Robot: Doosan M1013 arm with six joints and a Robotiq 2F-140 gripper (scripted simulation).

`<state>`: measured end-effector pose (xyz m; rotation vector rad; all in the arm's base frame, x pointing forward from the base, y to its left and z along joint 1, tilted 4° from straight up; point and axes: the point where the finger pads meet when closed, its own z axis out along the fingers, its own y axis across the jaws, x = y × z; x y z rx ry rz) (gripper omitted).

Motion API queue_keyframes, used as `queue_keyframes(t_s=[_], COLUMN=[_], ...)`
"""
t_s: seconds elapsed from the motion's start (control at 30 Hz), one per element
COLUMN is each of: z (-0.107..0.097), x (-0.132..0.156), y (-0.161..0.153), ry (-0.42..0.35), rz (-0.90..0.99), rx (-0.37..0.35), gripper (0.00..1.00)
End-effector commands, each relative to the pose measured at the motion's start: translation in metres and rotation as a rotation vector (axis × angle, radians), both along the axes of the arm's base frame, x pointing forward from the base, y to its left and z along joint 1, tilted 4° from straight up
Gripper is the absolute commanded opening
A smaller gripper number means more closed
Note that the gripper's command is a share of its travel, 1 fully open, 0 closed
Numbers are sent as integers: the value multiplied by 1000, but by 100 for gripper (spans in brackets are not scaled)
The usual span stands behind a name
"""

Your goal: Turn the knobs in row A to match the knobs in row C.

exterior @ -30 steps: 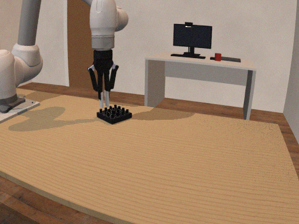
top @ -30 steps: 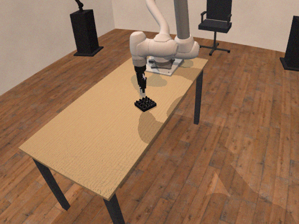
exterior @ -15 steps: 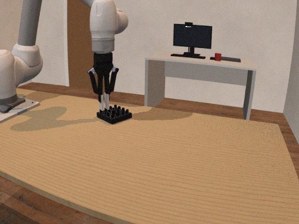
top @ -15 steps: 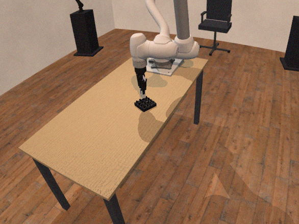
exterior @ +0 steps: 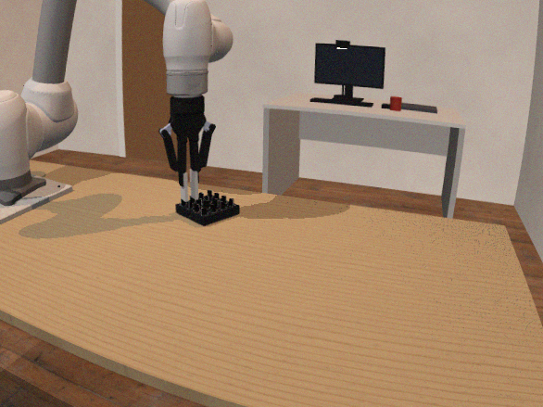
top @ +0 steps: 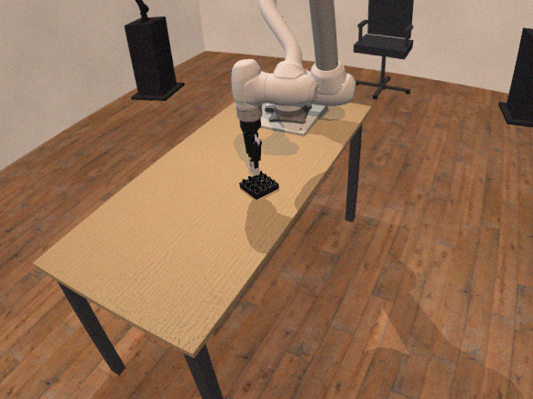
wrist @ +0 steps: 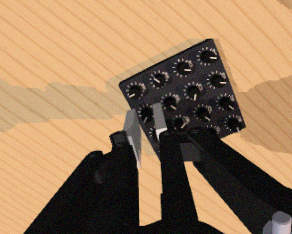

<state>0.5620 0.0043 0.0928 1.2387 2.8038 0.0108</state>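
The black knob box [top: 259, 186] [exterior: 208, 209] [wrist: 184, 90] stands on its feet on the wooden table [top: 150, 244] [exterior: 296, 296], with several small knobs with white lines on top. My gripper [top: 255, 172] [exterior: 190, 197] [wrist: 147, 119] points straight down at the box's corner nearest the robot base. Its fingers stand narrowly apart, one on each side of a knob [wrist: 146, 115] in the outer row. I see a small gap at the fingers, and I cannot tell whether they touch the knob. The printed names are too small to read.
The robot's base plate [top: 291, 124] [exterior: 28, 196] is fixed at the table's far end. The table's right edge [top: 291, 226] runs close to the box. A white desk [exterior: 361, 115] with a monitor, a chair [top: 387, 40] and black pedestals stand on the floor, away from the table.
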Motion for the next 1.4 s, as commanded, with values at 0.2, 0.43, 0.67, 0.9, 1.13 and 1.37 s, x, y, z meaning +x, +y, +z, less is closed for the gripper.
queue_keyframes(t_s=[0.2, 0.43, 0.67, 0.9, 1.13, 1.37], z=[0, 0, 0, 0, -1, -7], x=[0, 0, 0, 0, 0, 0], y=[0, 0, 0, 0, 0, 0], ry=[0, 0, 0, 0, 0, 0], rz=[0, 0, 0, 0, 0, 0], rx=[0, 0, 0, 0, 0, 0], gripper=[12, 12, 12, 12, 12, 12])
